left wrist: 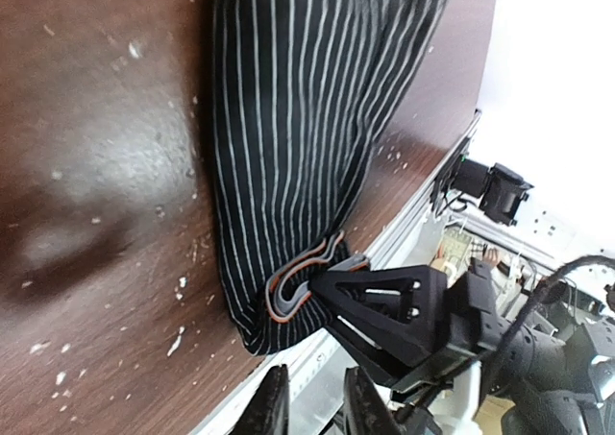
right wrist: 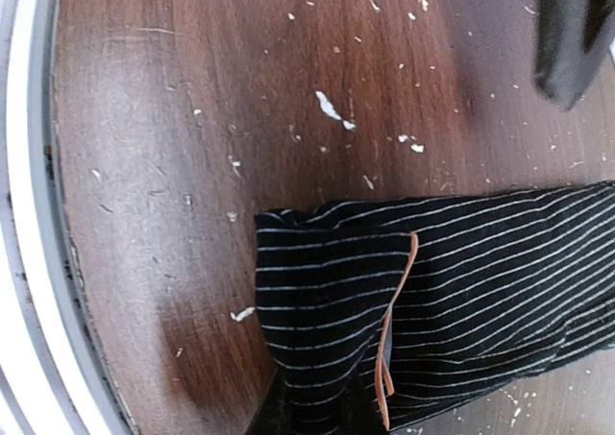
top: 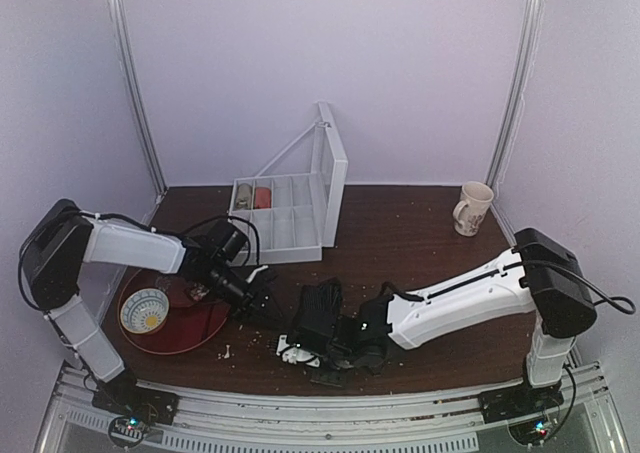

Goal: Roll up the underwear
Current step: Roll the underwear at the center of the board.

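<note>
Right wrist view shows the right tool (right wrist: 309, 414) at the bottom of the frame, clamped on the folded end of the underwear (right wrist: 461, 281), just beside its orange-edged hem. The left wrist view confirms that pinch from the other side, and there we see the left tool (left wrist: 317, 406) with its jaws apart, holding nothing, close to the same end of the garment. The underwear lies as a long folded band on the brown surface (top: 400, 233), near the front edge and between the two arms, not yet rolled as far as we can tell. We judge the main risk to be the thin grip: only the hem end is caught, so a turn of the wrist may drag the whole band along instead of curling it, or the fabric may slip free. With no hold from the left tool, any roll could spring open, and the front rail is close enough for the cloth to slide over it. We count one underwear, two tools, one red plate (top: 200, 328), one bowl (top: 146, 310), one mug (top: 473, 208) and one white compartment box (top: 295, 218).
</note>
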`<state>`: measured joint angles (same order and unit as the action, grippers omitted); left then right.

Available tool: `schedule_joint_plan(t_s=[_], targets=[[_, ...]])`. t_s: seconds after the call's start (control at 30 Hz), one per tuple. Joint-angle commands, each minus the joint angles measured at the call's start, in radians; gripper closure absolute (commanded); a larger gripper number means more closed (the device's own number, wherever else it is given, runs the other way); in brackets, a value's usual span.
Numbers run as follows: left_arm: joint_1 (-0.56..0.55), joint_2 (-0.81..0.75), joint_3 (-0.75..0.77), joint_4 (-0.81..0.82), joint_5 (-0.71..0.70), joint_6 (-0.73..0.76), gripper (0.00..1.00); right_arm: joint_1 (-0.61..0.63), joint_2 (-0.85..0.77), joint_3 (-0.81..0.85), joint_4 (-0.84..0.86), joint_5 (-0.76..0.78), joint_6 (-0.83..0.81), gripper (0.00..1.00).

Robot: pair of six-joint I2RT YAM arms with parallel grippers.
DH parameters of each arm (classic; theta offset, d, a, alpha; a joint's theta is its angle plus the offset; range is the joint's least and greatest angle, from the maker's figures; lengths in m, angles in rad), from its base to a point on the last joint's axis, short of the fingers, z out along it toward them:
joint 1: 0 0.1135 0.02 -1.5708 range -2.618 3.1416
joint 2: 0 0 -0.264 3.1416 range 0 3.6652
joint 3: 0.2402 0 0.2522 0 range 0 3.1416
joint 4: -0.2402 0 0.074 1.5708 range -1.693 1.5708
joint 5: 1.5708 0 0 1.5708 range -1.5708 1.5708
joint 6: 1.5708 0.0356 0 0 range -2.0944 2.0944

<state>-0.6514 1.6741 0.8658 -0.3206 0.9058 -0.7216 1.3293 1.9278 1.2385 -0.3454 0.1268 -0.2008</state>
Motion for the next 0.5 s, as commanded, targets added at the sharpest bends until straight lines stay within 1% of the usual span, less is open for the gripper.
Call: schedule_joint_plan(t_s=[0.0,0.23,0.37,0.47], targets=[[0.036,-0.061,0.005,-0.04,-0.025,0.016,0.72,-0.038,-0.022,0.041,-0.085,-0.153,0.04,1.0],[0.05,-0.09,-0.01,-0.052,-0.043,0.006,0.76,-0.145,0.009,0.11,-0.135,-0.371,0.06,1.0],[0.051,-0.105,-0.019,-0.058,-0.05,0.005,0.76,-0.196,0.053,0.161,-0.185,-0.51,0.064,1.0],[0.051,-0.109,-0.028,-0.054,-0.05,0.004,0.77,-0.223,0.084,0.181,-0.204,-0.581,0.069,1.0]])
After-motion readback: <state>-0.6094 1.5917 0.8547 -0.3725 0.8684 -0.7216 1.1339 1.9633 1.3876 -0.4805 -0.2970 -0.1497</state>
